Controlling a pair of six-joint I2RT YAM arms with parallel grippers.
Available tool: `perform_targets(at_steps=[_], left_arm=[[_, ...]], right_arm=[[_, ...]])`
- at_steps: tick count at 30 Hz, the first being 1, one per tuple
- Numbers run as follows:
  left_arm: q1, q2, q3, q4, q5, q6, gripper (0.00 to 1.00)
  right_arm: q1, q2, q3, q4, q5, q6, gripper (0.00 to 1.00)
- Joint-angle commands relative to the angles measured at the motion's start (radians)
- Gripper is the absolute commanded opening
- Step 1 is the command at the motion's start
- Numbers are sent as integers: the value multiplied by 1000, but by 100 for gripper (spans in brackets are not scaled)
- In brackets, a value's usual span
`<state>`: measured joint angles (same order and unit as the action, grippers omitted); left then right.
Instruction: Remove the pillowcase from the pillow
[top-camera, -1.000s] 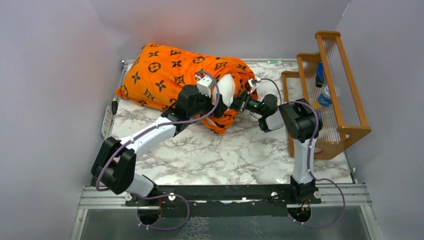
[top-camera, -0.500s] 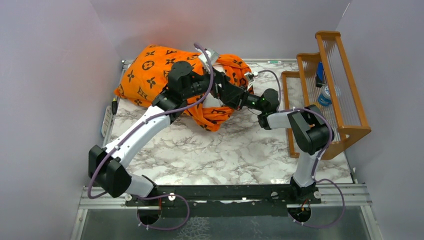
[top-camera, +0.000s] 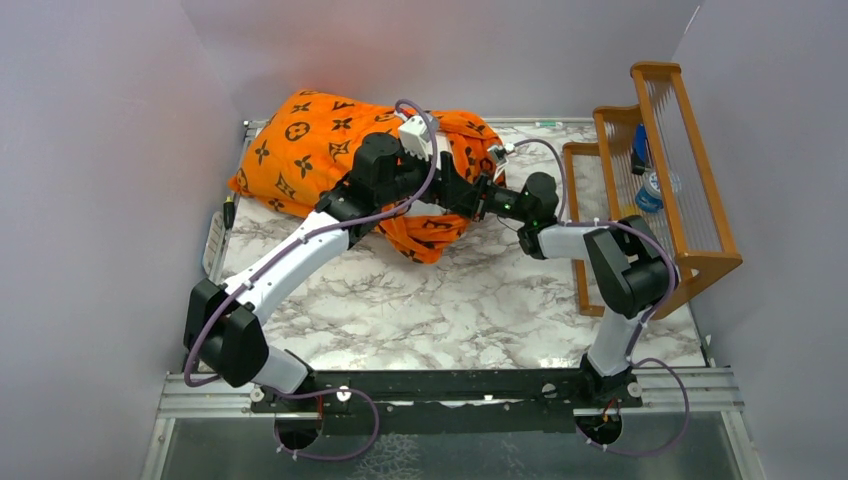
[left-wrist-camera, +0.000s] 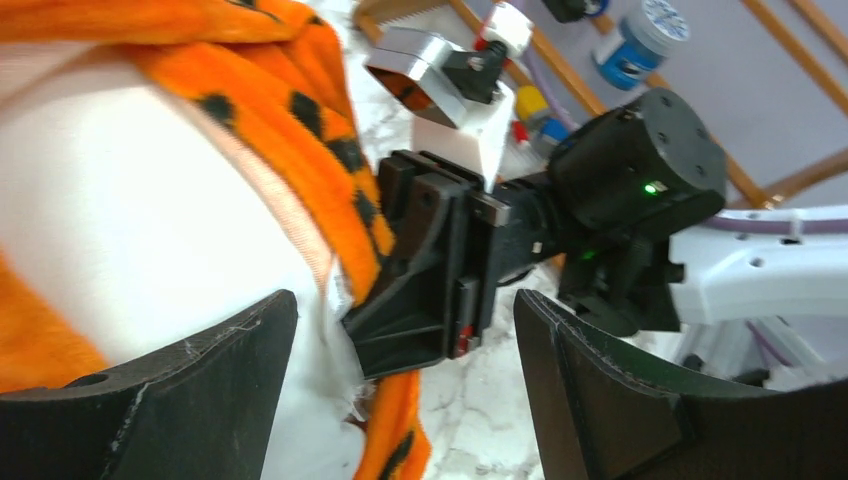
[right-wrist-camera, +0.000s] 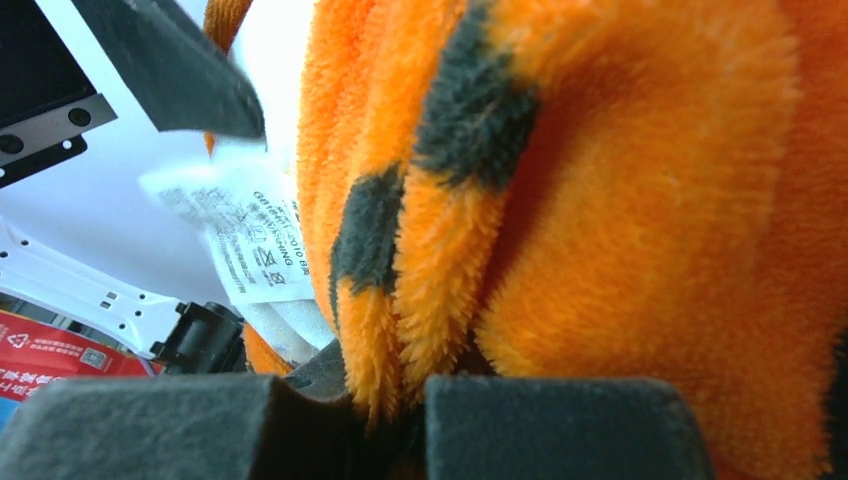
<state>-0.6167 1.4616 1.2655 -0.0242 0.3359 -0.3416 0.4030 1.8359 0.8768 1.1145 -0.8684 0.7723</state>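
**Grip released at the mouth**

The pillowcase (top-camera: 320, 150) sits far-left on the counter (top-camera: 450, 300), the pillow (left-wrist-camera: 130, 220) mostly inside. Your left tool (left-wrist-camera: 402, 305) has opened wide over the bared white, empty. Your right tool (right-wrist-camera: 385, 405) stays pinched on the pillowcase. Regrip the pillow next.

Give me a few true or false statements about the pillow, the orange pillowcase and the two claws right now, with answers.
The right claw is shut on the pillowcase. True.
The left claw grips the pillow. False: its jaws stand open at the pillow's bare white end.
The pillow lies fully out of the pillowcase. False: only one white end shows.
A wooden rack stands at the table's right side. True.
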Motion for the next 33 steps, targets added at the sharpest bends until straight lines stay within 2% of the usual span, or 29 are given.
perform_targets(at_steps=[1,6,12,17,24,28,33], left_arm=[[0,-48,-17,-44,-244,100,83],[0,-27,-30,-79,-325,135,83],[9,-30,-59,-93,-491,178,83],[102,-48,-103,-53,-439,91,81],[112,10,-59,-93,-456,85,80],[110,22,-59,-78,-350,94,80],[107,49,-42,-46,-79,80,82]], right_arm=[[11,-68,2,75,-4,-28,1],[14,-76,7,68,-9,-31,1],[19,-99,-1,37,-9,-55,1],[25,-118,-6,24,-19,-67,1],[37,-161,-12,-36,-18,-119,1],[38,-192,-14,-69,-16,-141,1],[40,-191,-3,-77,-17,-143,1]])
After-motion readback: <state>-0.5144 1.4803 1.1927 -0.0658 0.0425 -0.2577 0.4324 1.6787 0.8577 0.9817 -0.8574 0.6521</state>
